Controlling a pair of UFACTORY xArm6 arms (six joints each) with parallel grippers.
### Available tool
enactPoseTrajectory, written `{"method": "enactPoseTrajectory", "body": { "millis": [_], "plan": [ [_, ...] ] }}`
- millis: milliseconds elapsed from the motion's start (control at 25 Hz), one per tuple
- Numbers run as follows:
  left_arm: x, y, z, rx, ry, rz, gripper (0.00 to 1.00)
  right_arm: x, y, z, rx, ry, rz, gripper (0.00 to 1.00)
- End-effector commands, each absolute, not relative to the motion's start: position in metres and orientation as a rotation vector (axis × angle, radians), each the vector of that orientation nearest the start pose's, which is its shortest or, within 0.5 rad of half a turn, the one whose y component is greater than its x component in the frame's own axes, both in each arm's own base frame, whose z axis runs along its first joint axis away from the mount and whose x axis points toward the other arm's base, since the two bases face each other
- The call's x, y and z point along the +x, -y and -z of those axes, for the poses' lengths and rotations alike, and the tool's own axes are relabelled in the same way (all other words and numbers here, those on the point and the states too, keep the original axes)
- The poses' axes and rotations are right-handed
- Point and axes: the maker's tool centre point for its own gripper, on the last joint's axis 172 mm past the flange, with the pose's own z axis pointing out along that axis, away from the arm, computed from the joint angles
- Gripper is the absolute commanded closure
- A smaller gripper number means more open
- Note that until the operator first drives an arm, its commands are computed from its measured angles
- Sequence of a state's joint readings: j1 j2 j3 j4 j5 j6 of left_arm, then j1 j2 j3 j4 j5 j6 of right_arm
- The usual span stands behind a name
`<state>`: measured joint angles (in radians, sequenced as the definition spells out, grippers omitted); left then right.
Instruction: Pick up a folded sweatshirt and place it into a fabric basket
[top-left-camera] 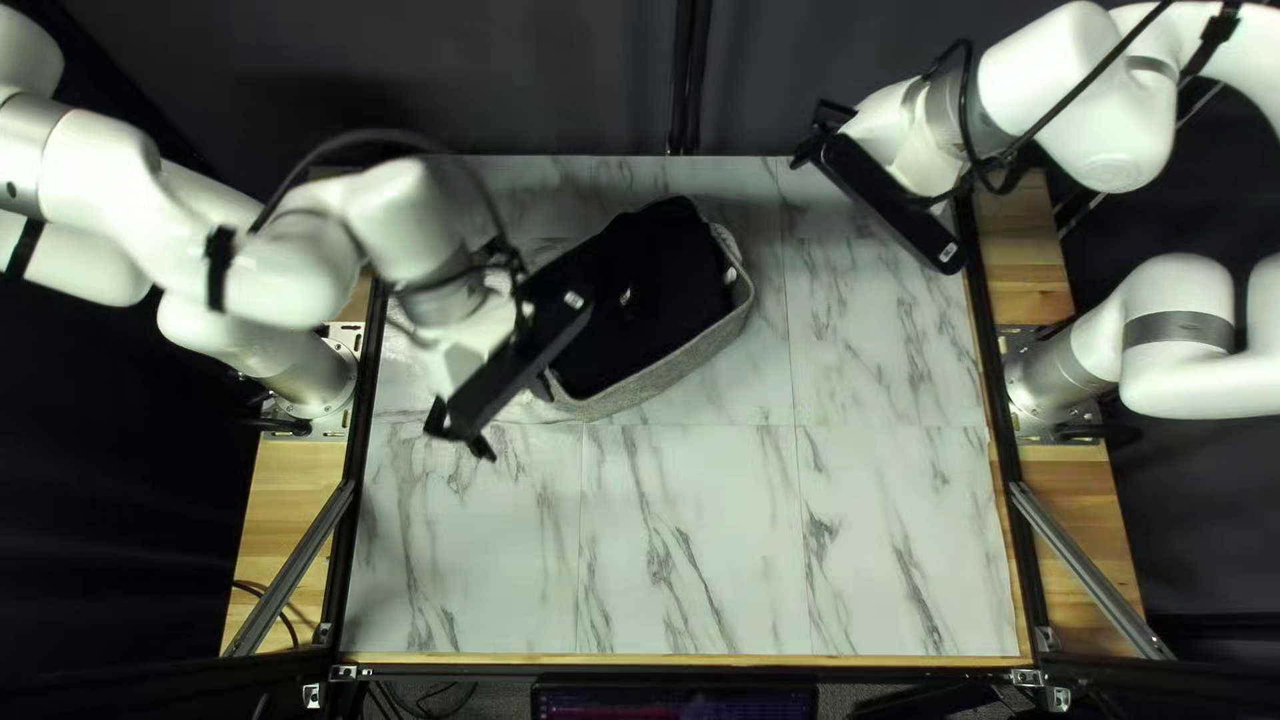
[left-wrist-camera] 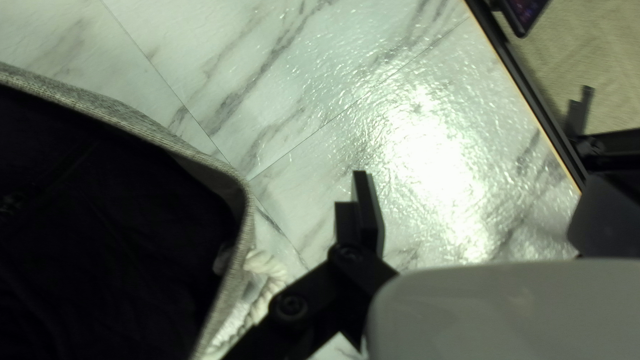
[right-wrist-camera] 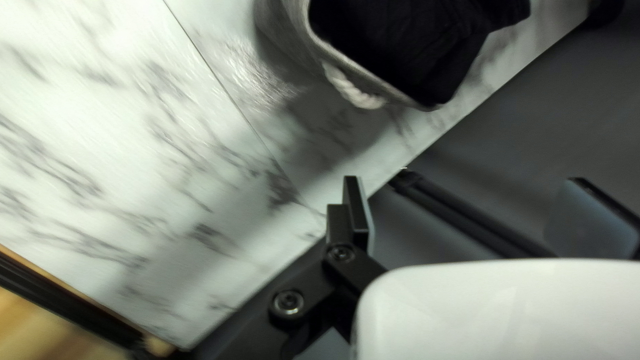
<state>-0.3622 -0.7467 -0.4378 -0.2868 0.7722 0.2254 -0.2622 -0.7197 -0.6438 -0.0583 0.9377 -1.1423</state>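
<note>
Nearest, beside the near L side of the grey fabric basket w/ white rope handles [top-left-camera: 680, 371], L tool [top-left-camera: 500, 408] hangs over the white, grey-veined marble-look tabletop [top-left-camera: 694, 534], black fingers apart w/ nothing btwn them. Black folded cloth sweatshirt [top-left-camera: 654, 287] is in the basket, filling it & bulging past its far rim. Farthest, well apart from the basket, off its far R side, R tool [top-left-camera: 820, 131] is up near the tabletop's far edge, also open & holding nothing.

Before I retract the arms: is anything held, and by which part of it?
Nothing is held: the left gripper and the right gripper both stand open, and the dark sweatshirt lies in the basket.
</note>
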Motion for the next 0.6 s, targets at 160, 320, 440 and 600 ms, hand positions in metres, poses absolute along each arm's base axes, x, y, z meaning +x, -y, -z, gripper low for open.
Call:
{"method": "enactPoseTrajectory", "body": {
  "millis": [160, 320, 440, 600],
  "plan": [
    [0.317, 0.238, -0.249, -3.204, -0.461, 0.585, 0.00, 0.330, 0.111, -0.311, -3.057, 1.232, 0.480, 0.00],
    [0.310, 0.259, -0.236, -3.221, -0.457, 0.533, 0.00, 0.322, 0.119, -0.306, -3.048, 1.200, 0.476, 0.00],
    [0.308, 0.259, -0.232, -3.232, -0.470, 0.519, 0.00, 0.322, 0.119, -0.306, -3.048, 1.200, 0.476, 0.00],
    [0.308, 0.259, -0.232, -3.232, -0.470, 0.519, 0.00, 0.322, 0.119, -0.306, -3.048, 1.200, 0.476, 0.00]
  ]
}}
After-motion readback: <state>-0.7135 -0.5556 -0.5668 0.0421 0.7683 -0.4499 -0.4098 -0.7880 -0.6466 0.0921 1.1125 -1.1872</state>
